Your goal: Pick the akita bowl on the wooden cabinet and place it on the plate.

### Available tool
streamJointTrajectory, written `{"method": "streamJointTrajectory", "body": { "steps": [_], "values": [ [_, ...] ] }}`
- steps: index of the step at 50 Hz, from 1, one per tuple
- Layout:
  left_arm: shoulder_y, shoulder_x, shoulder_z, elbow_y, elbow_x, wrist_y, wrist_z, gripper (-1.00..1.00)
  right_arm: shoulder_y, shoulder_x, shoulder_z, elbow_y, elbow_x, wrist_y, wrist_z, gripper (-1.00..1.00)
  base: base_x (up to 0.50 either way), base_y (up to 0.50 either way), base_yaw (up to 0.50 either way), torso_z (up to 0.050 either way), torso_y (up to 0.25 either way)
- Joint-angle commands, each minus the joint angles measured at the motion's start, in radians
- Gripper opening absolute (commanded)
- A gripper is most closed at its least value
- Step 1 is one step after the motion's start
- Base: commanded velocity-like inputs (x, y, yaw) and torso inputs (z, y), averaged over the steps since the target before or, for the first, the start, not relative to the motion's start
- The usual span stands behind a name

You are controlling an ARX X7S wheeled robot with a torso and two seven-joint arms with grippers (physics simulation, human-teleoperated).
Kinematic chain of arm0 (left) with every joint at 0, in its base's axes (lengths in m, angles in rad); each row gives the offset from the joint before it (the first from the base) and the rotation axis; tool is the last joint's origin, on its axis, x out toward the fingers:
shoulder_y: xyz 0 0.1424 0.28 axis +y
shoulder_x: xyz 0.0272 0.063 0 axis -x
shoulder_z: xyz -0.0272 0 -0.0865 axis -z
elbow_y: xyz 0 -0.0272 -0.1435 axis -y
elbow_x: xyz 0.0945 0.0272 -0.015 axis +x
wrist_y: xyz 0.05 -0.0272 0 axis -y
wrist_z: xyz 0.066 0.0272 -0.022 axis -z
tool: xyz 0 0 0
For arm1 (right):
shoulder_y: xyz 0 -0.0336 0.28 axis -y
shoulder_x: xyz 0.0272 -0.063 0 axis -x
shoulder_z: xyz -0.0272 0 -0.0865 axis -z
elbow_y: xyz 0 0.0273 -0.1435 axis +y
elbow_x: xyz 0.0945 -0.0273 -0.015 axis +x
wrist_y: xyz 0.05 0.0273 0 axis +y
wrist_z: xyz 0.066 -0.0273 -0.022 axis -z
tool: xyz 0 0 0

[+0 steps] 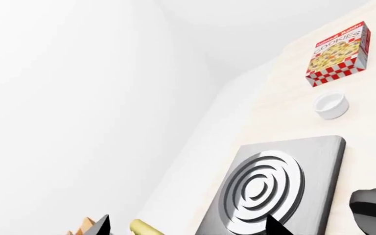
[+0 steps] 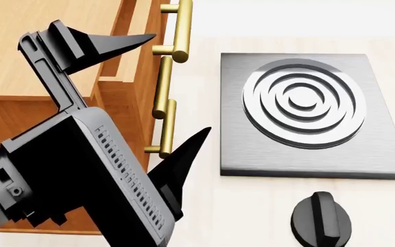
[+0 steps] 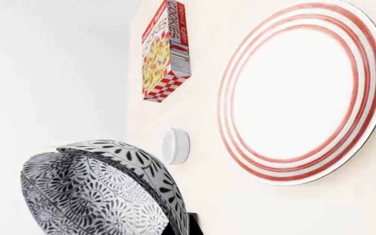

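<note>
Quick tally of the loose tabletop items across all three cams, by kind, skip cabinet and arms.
Cookie box: 1
White cup: 1
Akita bowl: 1
Plate: 1
Stove: 1
Black knob: 1
Total: 6

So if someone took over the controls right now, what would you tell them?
Left gripper: open, empty, beside the wooden cabinet.
Right gripper: barely in view, apparently shut on the akita bowl, which hangs in the air near the plate.
Done: bowl picked up, off the cabinet.
Left: the plate is empty; carry the bowl over it, lower, release.
</note>
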State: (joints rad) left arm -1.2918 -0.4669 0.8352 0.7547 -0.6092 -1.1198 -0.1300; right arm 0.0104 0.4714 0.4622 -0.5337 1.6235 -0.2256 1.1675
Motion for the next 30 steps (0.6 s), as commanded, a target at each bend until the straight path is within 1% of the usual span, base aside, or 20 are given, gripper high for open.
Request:
{"method": "streamJointTrajectory", "body": {
  "steps": [1,15,30],
  "values": [
    [0.004,-0.002,0.003,-0.002,-0.001,0.005,-0.004,1.00,0.027,0.039,0.012,0.039,-0.014,0.011,0.030,-1.00,0.00,0.00,0.00,0.000,0.000],
    [0.014,-0.009,0.011,-0.010,0.004,0.022,-0.006,1.00,0.083,0.093,-0.025,0.076,-0.028,0.045,0.061,-1.00,0.00,0.00,0.00,0.000,0.001],
    [0.022,-0.014,0.013,-0.013,0.003,0.030,-0.011,1.00,0.134,0.138,-0.068,0.135,-0.030,0.086,0.039,-1.00,0.00,0.00,0.00,0.000,0.000]
  ]
}}
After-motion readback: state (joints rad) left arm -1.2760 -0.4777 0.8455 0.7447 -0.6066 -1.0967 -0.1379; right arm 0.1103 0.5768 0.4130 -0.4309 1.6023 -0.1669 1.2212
